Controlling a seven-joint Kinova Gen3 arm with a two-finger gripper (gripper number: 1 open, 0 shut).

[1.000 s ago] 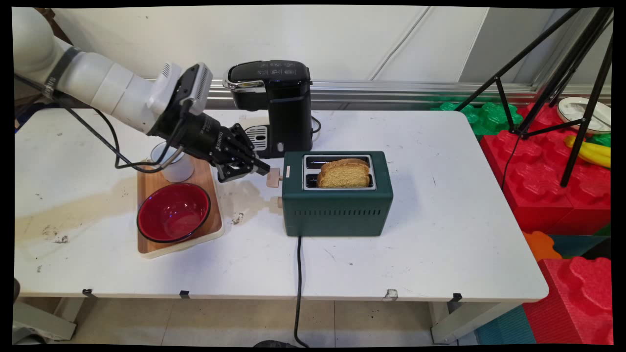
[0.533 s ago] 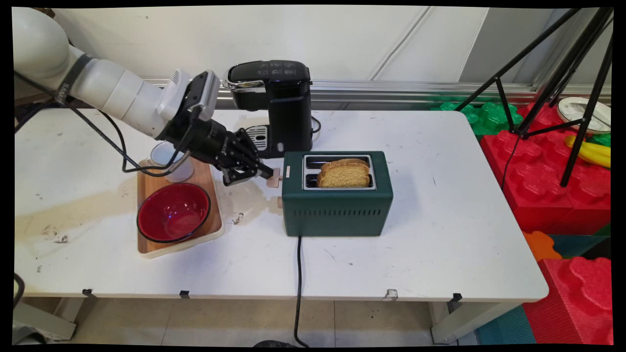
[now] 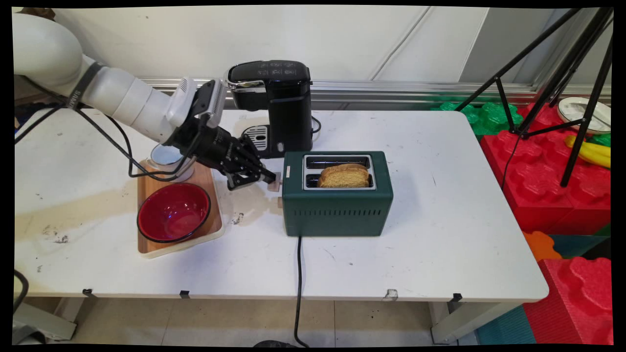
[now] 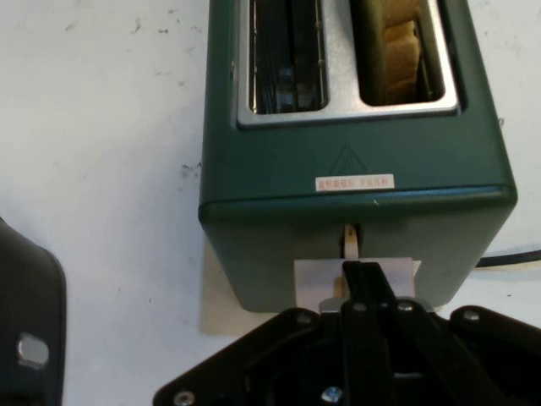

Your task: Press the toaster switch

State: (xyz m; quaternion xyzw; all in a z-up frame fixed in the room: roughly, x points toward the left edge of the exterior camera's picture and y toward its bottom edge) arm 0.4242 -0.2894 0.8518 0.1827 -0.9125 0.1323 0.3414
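Green toaster (image 3: pixel 337 205): sitting right in front of the gripper (image 3: pixel 268 180) — its pale lever (image 4: pixel 355 275) on the near end face is lying directly under the fingertips.
Gripper state: in the hand view the two black fingers (image 4: pixel 363 288) are lying together with no gap showing, closed and empty, and pressing on top of the lever rather than clamping it.
Toaster slots: the slot on the side towards the table's near edge is holding a slice of bread (image 3: pixel 344 176) sitting low in it; the other slot (image 4: pixel 283 55) is showing only bare wires.
Wooden board (image 3: pixel 168 242): lying behind and below the gripper's wrist, carrying a red bowl (image 3: pixel 173 212) and a white cup (image 3: pixel 168 159) — the cup is sitting partly under the arm's cables.
Bowl and cup contents: the bowl is looking empty; I cannot tell for the cup.
Coffee machine (image 3: pixel 274 105): standing just beyond the gripper, towards the wall, close beside the toaster's far corner.
Power cord (image 3: pixel 298 288): running from the toaster over the table's near edge.
Off the table: red foam blocks (image 3: pixel 547 176) and a black tripod (image 3: pixel 582 73) are standing well apart, past the toaster.
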